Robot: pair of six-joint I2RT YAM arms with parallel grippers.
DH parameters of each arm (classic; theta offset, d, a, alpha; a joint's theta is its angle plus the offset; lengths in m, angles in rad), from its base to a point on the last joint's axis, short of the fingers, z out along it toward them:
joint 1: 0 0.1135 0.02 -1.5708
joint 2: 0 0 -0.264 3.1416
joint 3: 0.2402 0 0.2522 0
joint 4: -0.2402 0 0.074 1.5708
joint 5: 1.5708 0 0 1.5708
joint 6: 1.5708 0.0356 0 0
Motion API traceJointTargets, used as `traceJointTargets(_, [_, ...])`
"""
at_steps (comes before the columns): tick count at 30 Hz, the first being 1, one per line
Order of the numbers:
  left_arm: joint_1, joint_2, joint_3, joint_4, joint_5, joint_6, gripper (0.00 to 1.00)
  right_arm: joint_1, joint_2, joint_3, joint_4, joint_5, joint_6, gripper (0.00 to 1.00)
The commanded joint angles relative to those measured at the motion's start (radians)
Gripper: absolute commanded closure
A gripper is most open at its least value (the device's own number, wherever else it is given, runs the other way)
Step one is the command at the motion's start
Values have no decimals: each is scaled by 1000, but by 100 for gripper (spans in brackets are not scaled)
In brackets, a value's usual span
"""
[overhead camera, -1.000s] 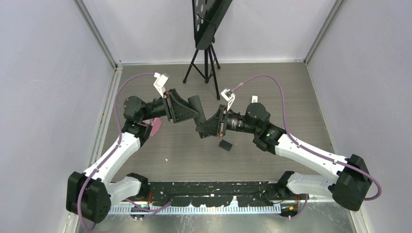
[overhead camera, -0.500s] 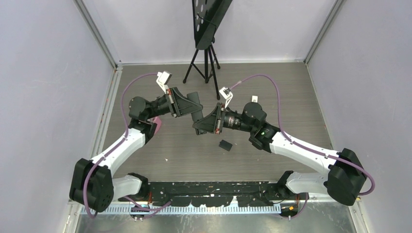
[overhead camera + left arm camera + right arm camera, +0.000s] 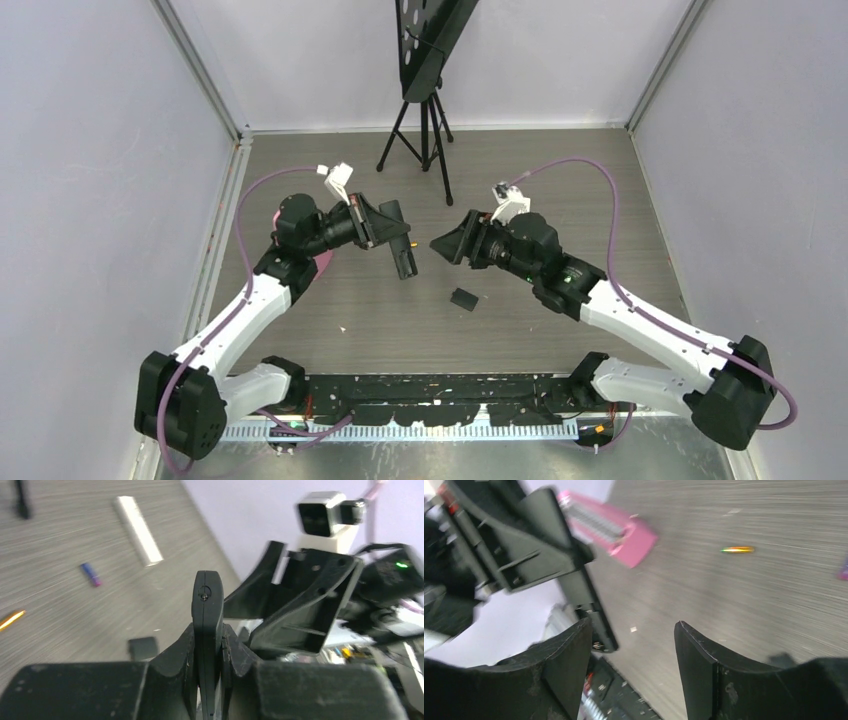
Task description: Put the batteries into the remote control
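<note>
A: Right gripper point(image 3: 447, 243) has backed off. Half a second ago it was nose to nose with the left gripper point(image 3: 390, 226) at centre of the top view. Now there's a clear gap and it sits right of centre.

B: Carrying anything?

A: No. Jaws spread wide in the right wrist view, with nothing between them.

B: And the left?

A: Clamped on the black remote point(image 3: 402, 250), just left of centre, held off the table. The left wrist view shows it edge-on, pinched tight between the fingers point(image 3: 237, 655).

B: Did a cell go in?

A: We can't tell, the bay isn't readable in any view. The orange cell point(image 3: 738, 549) is on the table, upper right of the right wrist view. The purple cell point(image 3: 91, 574) is also on the table, upper left of the left wrist view. We don't find the other two.

B: Black piece point(image 3: 463, 298) below centre?

A: Loose on the table. We'd guess it's the cover, so the bay is likely open.

B: Our read: the close-in work at the remote is over, the right arm is free, and at least two cells aren't loaded.

A: Agreed. We'd expect the right to fetch a cell next. The left only needs to hold the remote steady with the bay facing the right arm.
</note>
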Motion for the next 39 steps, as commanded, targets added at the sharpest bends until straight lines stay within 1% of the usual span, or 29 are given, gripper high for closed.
traceJointTargets(1, [-3, -42, 58, -369, -272, 218, 100, -44, 35, 57, -274, 352, -2, 36])
traceJointTargets(4, [-3, -42, 70, -423, -303, 239, 100, -77, 164, 134, -415, 481, 6, 39])
traceJointTargets(6, [-3, -44, 72, -429, -296, 239, 100, -111, 282, 207, -497, 523, 0, 41])
traceJointTargets(10, [-3, -45, 74, -440, -286, 243, 100, -164, 533, 350, -506, 433, -94, 43])
traceJointTargets(12, [-3, -44, 75, -446, -282, 246, 100, -174, 649, 435, -532, 431, -130, 43])
traceJointTargets(14, [-3, -43, 80, -456, -281, 253, 100, -177, 745, 513, -564, 438, -160, 45])
traceJointTargets(17, [-3, -41, 88, -465, -281, 261, 100, -177, 840, 587, -569, 438, -183, 48])
traceJointTargets(23, [-3, -20, 103, -468, -268, 266, 100, -177, 919, 638, -564, 451, -189, 53])
traceJointTargets(26, [-3, -12, 106, -466, -263, 266, 100, -177, 937, 642, -569, 442, -192, 59])
traceJointTargets(30, [-2, -6, 105, -458, -257, 264, 100, -180, 955, 645, -569, 438, -201, 63])
traceJointTargets(32, [-3, -1, 106, -455, -250, 262, 100, -187, 965, 646, -569, 433, -203, 67])
traceJointTargets(34, [-2, 1, 106, -453, -245, 261, 100, -195, 970, 642, -569, 420, -202, 72])
traceJointTargets(39, [-3, 3, 106, -452, -239, 258, 100, -207, 967, 627, -569, 396, -194, 95])
